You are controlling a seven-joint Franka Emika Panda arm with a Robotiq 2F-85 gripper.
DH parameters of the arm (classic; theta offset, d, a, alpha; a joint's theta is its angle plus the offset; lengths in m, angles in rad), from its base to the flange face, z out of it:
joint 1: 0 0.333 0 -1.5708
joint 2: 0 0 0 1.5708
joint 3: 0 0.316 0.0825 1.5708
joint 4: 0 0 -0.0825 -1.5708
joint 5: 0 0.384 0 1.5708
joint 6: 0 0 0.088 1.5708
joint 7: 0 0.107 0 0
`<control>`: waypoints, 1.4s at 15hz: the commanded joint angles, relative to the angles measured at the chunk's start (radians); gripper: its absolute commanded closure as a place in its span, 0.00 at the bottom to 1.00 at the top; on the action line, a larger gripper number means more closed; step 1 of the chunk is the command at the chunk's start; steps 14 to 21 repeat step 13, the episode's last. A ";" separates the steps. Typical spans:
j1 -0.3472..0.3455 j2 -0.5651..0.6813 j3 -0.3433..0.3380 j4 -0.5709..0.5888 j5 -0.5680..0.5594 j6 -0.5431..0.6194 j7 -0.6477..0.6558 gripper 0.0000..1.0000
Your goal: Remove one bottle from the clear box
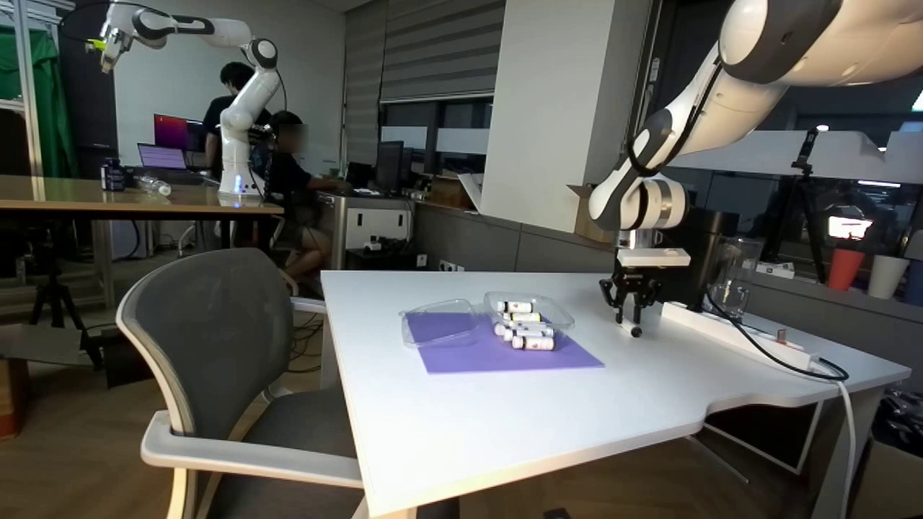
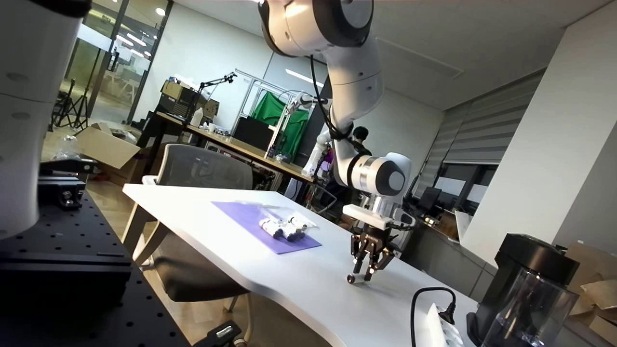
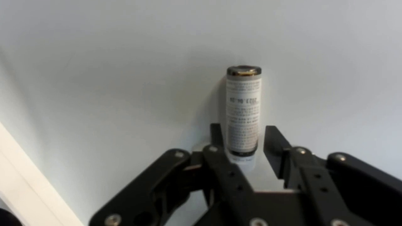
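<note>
My gripper (image 3: 244,138) is open around one end of a small bottle (image 3: 243,110) with a printed white label and a dark end. In the wrist view a gap shows between the bottle and each finger. The bottle lies on its side on the white table, and it also shows at the fingertips in both exterior views (image 1: 634,331) (image 2: 356,278). The gripper (image 1: 627,321) points down at the table. The clear box (image 1: 564,316) stands on the purple mat (image 1: 469,362) and holds several bottles (image 1: 533,344) lying on their sides. The box is faint in an exterior view (image 2: 311,224).
A clear lid (image 1: 436,326) lies beside the box, partly on the mat. A white power strip (image 1: 743,337) with a black cable lies near the gripper. A black machine (image 2: 530,260) with a clear tank stands past it. A chair (image 1: 209,339) stands at the table's far side.
</note>
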 commanded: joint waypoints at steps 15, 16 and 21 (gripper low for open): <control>0.012 -0.137 0.001 0.048 -0.006 -0.274 0.013 0.00; 0.012 -0.137 0.001 0.048 -0.006 -0.274 0.013 0.00; 0.012 -0.137 0.001 0.048 -0.006 -0.274 0.013 0.00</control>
